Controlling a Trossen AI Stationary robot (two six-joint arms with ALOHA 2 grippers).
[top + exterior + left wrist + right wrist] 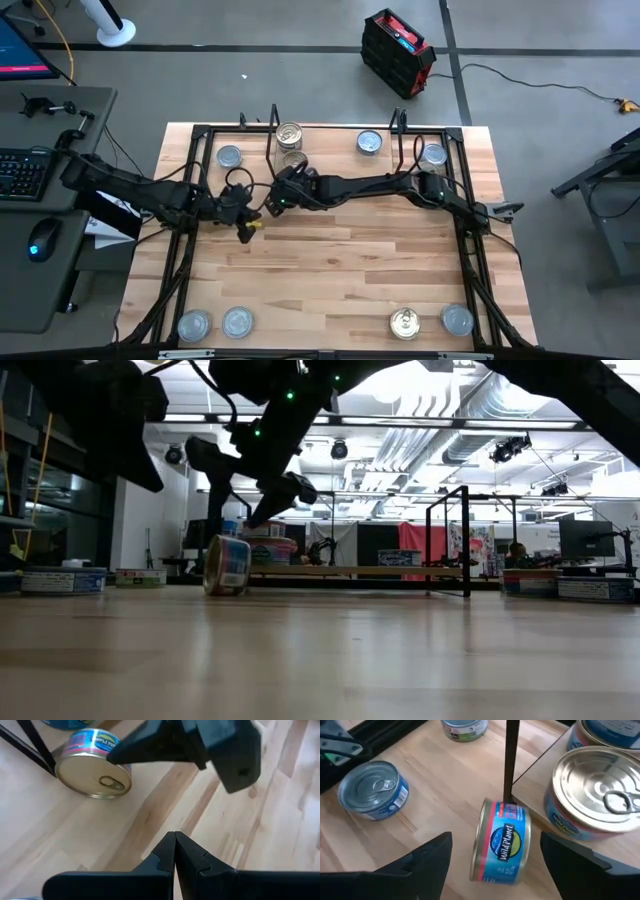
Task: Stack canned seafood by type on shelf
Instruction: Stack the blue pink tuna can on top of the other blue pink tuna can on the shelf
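Along the near edge of the table (330, 270) four tins waited – two silver ones (215, 324) toward the left corner, a gold one (405, 323) and another silver toward the right.

Mid-table, the left gripper (247, 226) hung over bare boards, its fingers pressed shut on nothing; it looked to be idling while the other arm worked.

Just beyond it the right gripper (495, 865) hovered with its fingers spread wide on either side of a tin (501, 841) that stood on its edge, not flat, touching neither finger. That tin leaned by a black wire upright (510, 760) at the shelf's (540, 780) corner – probably let go there and tipped, so it would likely need regrasping before it could be stacked. It had a gold rim and a blue and pink label reading "Wild Planet".

On the shelf board beside it a gold-lidded tin (592, 790) sat flat, ring pull up, with another behind it. Farther off, silver-blue tins (229, 156) lay near the table's far edge, some at either end, well apart from the gold ones.
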